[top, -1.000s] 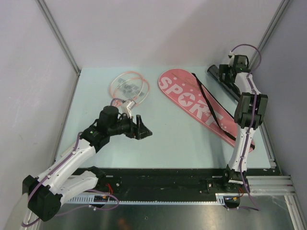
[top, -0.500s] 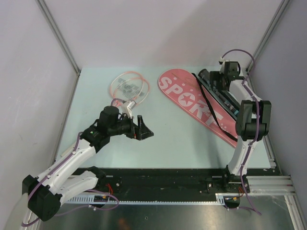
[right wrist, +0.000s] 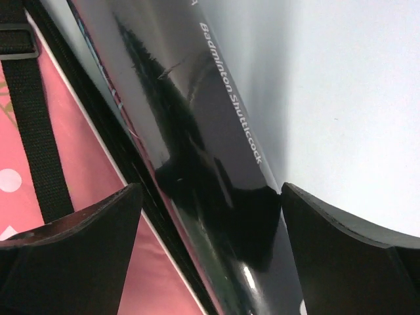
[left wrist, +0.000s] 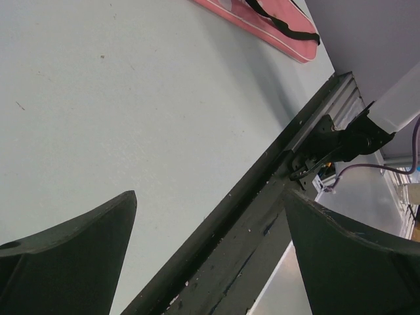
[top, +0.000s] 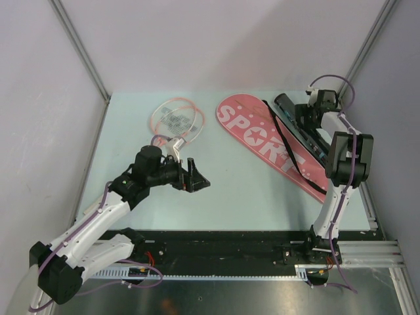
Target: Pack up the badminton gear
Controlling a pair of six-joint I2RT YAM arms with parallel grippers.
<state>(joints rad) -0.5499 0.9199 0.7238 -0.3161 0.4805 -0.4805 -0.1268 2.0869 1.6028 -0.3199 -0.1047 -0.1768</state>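
Left pincer point(left wrist: 209, 193) splayed wide, right pincer point(right wrist: 211, 188) parted

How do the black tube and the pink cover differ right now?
The tube is a glossy black cylinder; the cover is flat and pink. The tube reads "Badminton Shuttlecock" in small print; the cover reads "SPORT" in big white letters. The cover carries a black strap; the tube shows none. The right gripper straddles the tube, not the cover. Both lie slanted the same way, side by side.
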